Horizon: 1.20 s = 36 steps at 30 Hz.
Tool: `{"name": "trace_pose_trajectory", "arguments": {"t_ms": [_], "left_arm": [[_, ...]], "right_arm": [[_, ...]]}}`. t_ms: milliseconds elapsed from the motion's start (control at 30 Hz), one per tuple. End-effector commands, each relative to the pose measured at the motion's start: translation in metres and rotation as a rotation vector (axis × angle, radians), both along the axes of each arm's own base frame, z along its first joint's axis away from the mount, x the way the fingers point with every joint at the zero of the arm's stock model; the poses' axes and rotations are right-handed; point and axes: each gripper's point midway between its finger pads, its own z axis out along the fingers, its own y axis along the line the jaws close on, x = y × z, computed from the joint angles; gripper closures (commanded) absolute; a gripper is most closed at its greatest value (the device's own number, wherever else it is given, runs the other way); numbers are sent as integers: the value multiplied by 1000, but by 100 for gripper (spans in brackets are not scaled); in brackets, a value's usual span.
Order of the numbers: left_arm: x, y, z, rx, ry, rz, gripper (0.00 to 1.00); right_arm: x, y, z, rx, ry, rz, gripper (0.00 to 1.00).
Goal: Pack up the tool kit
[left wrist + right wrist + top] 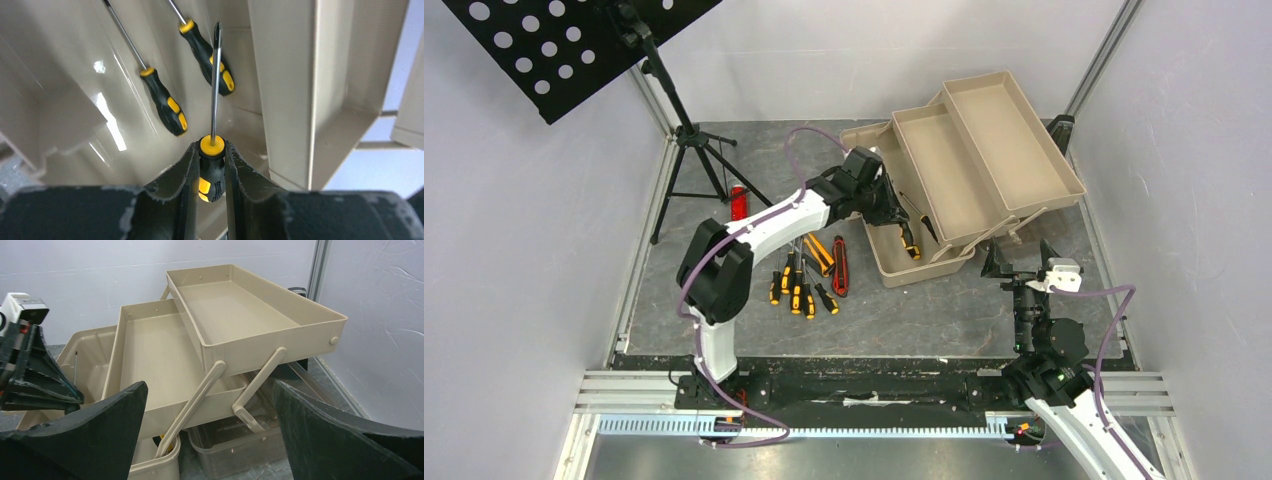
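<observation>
The tan toolbox stands open at the back right, its two trays folded out to the right. My left gripper hovers over the box's deep bottom bin. It is shut on the handle of a yellow-and-black screwdriver whose shaft points up. Two more screwdrivers lie on the bin floor. On the table left of the box lie several screwdrivers, an orange utility knife and a red one. My right gripper is open and empty at the box's front right, facing the trays.
A black music stand on a tripod fills the back left. A plain red bar lies near its feet. A clear plastic bin sits under the folded-out trays. Walls and metal rails close in on all sides.
</observation>
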Motion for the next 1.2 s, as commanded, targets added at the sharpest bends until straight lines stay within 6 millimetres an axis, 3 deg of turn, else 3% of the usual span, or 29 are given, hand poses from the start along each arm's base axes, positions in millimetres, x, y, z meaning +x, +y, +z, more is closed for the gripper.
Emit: {"name": "trace_pose_trajectory", "arguments": {"t_ms": [0, 100, 233, 300, 533, 833, 1033, 1167], "left_arm": [[23, -9, 6, 40, -53, 57, 76], [19, -13, -7, 57, -32, 42, 68], [19, -12, -8, 77, -51, 37, 49], [19, -9, -4, 88, -63, 34, 41], [13, 13, 25, 154, -142, 21, 26], [-22, 86, 34, 358, -170, 69, 24], [-55, 134, 20, 496, -114, 83, 27], [-77, 150, 1, 513, -39, 111, 29]], "right_arm": [[-2, -1, 4, 18, -26, -4, 2], [-2, -2, 5, 20, -25, -5, 2], [-2, -2, 4, 19, -24, -6, 2], [-2, -1, 4, 19, -24, -6, 2], [-2, -1, 4, 19, -26, -3, 2], [-2, -1, 4, 19, -27, -3, 2], [-2, 0, 5, 22, -31, 4, 2], [-1, 0, 4, 20, -29, 4, 2]]}}
